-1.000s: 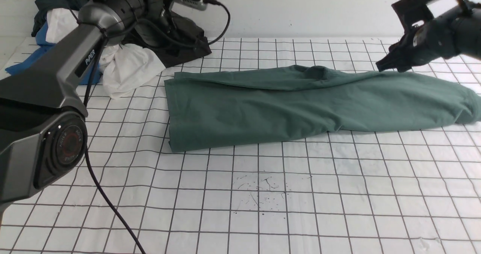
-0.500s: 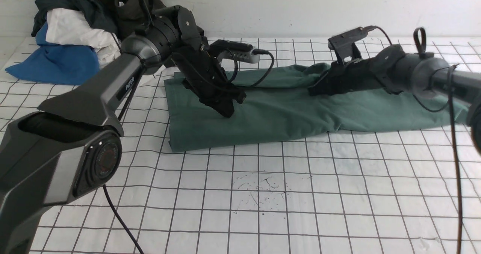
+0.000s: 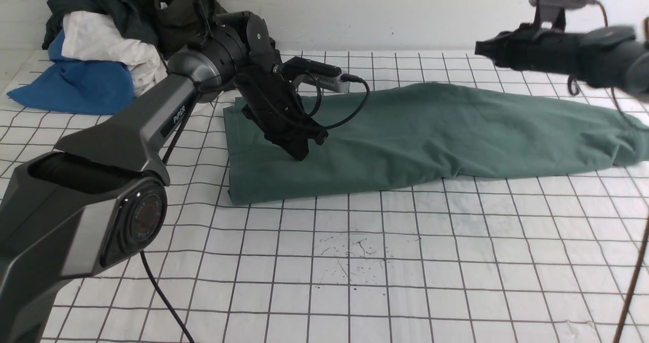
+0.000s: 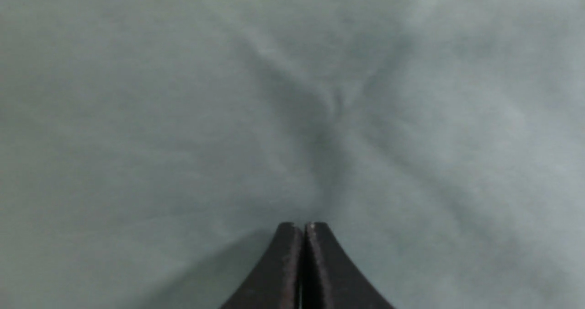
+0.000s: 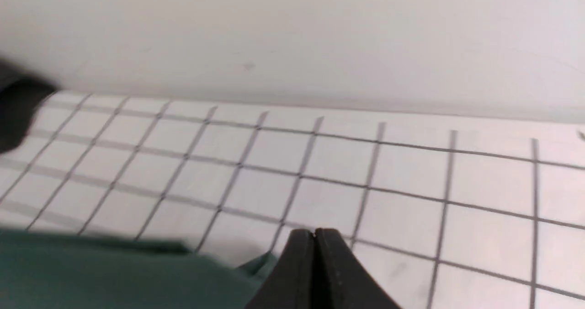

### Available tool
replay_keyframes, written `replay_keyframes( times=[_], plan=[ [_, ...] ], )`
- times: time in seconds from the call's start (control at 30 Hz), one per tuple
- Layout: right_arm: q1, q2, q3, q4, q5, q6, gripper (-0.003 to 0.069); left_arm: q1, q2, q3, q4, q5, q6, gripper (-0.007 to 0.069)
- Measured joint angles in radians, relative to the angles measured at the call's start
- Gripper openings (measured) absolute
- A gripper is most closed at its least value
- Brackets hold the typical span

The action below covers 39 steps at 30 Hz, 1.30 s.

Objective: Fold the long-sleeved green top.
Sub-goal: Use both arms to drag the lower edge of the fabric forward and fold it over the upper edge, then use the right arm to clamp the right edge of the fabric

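Green long-sleeved top [image 3: 431,135], folded lengthwise, flat on gridded table

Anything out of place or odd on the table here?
Dark scribbled marks speckle the white gridded cover on the robot's side of the sage-green long-sleeved top; crumpled clothes are heaped at the far-left corner. Nothing spilled or torn.

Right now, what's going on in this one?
A two-armed robot is folding a green long-sleeved top, which lies in a long band across the gridded table. The left gripper, shut, presses its tip on the top's left part. The right gripper, also shut, hangs raised in the air to the right, holding nothing.
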<state>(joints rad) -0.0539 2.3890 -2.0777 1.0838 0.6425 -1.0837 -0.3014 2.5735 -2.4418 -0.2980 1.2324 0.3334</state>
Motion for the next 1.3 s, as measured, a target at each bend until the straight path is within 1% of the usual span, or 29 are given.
replay_keyframes(
  times=[0.07, 0.1, 0.2, 0.27, 0.3, 0.33, 0.37, 0.4, 0.47, 0.5, 0.57, 0.6, 0.63, 0.7, 0.77, 0.83, 0.9, 0.93, 0.97, 1.03, 1.07, 1.17, 1.2, 1.27, 1.3],
  plan=[
    [-0.032, -0.073, -0.005, -0.2, 0.195, 0.105, -0.0014, 0.0, -0.01, 0.0, 0.018, 0.0, -0.015, -0.0008],
    [-0.044, -0.094, -0.011, -0.288, 0.263, 0.167, -0.0014, 0.0, -0.016, 0.0, 0.023, 0.0, -0.019, -0.0008],
    [-0.093, -0.122, -0.013, -0.633, 0.452, 0.441, -0.0009, 0.0, -0.061, 0.0, 0.024, 0.0, -0.03, -0.0008],
    [-0.129, -0.1, -0.011, -0.83, 0.517, 0.585, -0.0004, 0.0, -0.106, 0.0, 0.022, 0.001, -0.03, -0.0008],
    [-0.161, -0.074, -0.01, -0.946, 0.525, 0.679, 0.0001, 0.0, -0.138, 0.0, 0.022, 0.001, -0.03, -0.0008],
    [-0.161, -0.071, -0.009, -0.946, 0.525, 0.679, 0.0001, 0.0, -0.138, 0.0, 0.022, 0.001, -0.03, -0.0008],
    [-0.201, -0.048, -0.008, -1.02, 0.519, 0.771, 0.0015, 0.0, -0.186, 0.0, 0.024, 0.003, -0.03, -0.0008],
    [-0.231, -0.035, -0.006, -1.036, 0.516, 0.823, 0.0036, 0.0, -0.226, 0.005, 0.034, 0.004, -0.031, -0.0008],
    [-0.269, -0.029, -0.005, -1.021, 0.516, 0.865, 0.008, 0.0, -0.297, 0.027, 0.054, 0.004, -0.033, -0.0008],
    [-0.285, -0.029, -0.005, -0.995, 0.516, 0.873, 0.0106, 0.0, -0.34, 0.044, 0.065, 0.004, -0.033, -0.0008],
    [-0.31, -0.03, -0.005, -0.937, 0.504, 0.876, 0.0192, 0.0, -0.434, 0.104, 0.1, 0.004, -0.033, -0.0008],
    [-0.31, -0.03, -0.005, -0.937, 0.502, 0.876, 0.0202, 0.0, -0.444, 0.119, 0.108, 0.004, -0.033, -0.0008],
    [-0.317, -0.029, -0.005, -0.909, 0.49, 0.873, 0.0275, 0.0, -0.504, 0.172, 0.13, 0.004, -0.033, -0.0008],
    [-0.321, -0.021, -0.005, -0.89, 0.481, 0.867, 0.0391, 0.0, -0.615, 0.285, 0.165, 0.006, -0.032, -0.0008],
    [-0.321, -0.005, -0.005, -0.884, 0.477, 0.866, 0.048, 0.0, -0.708, 0.392, 0.19, 0.011, -0.03, -0.0007],
    [-0.323, 0.017, -0.005, -0.863, 0.471, 0.866, 0.0535, 0.0, -0.782, 0.483, 0.207, 0.019, -0.03, -0.0007],
    [-0.327, 0.045, -0.009, -0.819, 0.455, 0.861, 0.0553, 0.0, -0.861, 0.571, 0.226, 0.022, -0.03, -0.0007],
    [-0.329, 0.049, -0.012, -0.789, 0.447, 0.854, 0.0547, 0.0, -0.886, 0.61, 0.23, 0.022, -0.03, -0.0007],
    [-0.329, 0.05, -0.013, -0.784, 0.444, 0.852, 0.0544, 0.0, -0.892, 0.618, 0.231, 0.022, -0.03, -0.0007],
    [-0.334, 0.056, -0.015, -0.719, 0.435, 0.806, 0.0448, 0.0, -0.972, 0.714, 0.235, 0.023, -0.03, -0.0007],
    [-0.335, 0.057, -0.015, -0.713, 0.434, 0.801, 0.0437, 0.0, -0.978, 0.721, 0.237, 0.022, -0.031, -0.0007],
    [-0.338, 0.061, -0.016, -0.654, 0.435, 0.744, 0.0221, 0.0, -1.085, 0.868, 0.256, 0.02, -0.052, -0.0007],
    [-0.338, 0.057, -0.013, -0.651, 0.446, 0.726, 0.0131, 0.0, -1.132, 0.939, 0.271, 0.02, -0.061, -0.0007],
    [-0.344, 0.038, -0.01, -0.665, 0.458, 0.704, 0.0045, 0.0, -1.218, 1.072, 0.298, 0.019, -0.072, -0.0007],
    [-0.348, 0.024, -0.01, -0.679, 0.463, 0.699, 0.0023, 0.0, -1.254, 1.129, 0.327, 0.019, -0.077, -0.0007]
  ],
)
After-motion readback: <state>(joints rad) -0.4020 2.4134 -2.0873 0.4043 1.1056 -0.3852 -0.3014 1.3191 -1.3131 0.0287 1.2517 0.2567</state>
